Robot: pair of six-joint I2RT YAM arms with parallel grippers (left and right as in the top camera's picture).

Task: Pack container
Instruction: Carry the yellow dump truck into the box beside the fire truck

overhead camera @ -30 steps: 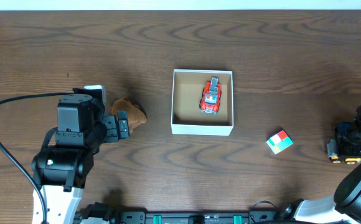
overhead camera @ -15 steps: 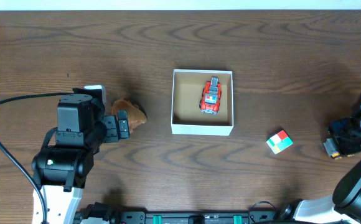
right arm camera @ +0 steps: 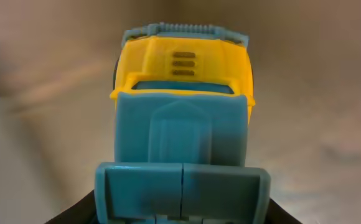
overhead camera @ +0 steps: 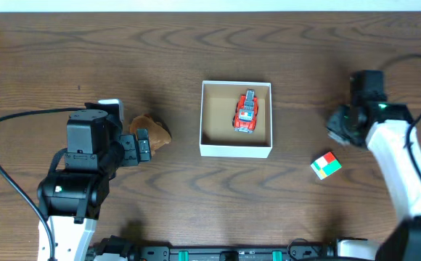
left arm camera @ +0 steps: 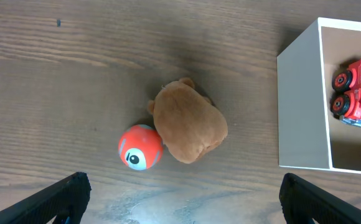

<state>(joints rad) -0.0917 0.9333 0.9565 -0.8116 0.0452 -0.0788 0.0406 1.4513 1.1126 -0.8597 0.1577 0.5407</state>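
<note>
The container [overhead camera: 236,149], a small white-walled box with a tan inside, stands mid-table with a red toy truck [overhead camera: 247,112] in its right half. It also shows in the left wrist view [left arm camera: 302,106], with the red truck [left arm camera: 358,93] inside. My right gripper [overhead camera: 339,127] hangs right of the container and is shut on a yellow and teal toy truck [right arm camera: 183,81], which fills the right wrist view. My left gripper [left arm camera: 183,190] is open and empty, high above a brown plush toy [left arm camera: 188,127] and an orange ball [left arm camera: 140,147].
A red, green and white cube [overhead camera: 327,164] lies on the table right of the container's front corner, below the right gripper. The brown plush [overhead camera: 156,130] lies left of the container. A black cable [overhead camera: 0,167] loops at the left arm.
The right arm has swung from the table's far right edge up and to the left, toward the container, carrying the yellow and teal truck. The left arm has not moved.
</note>
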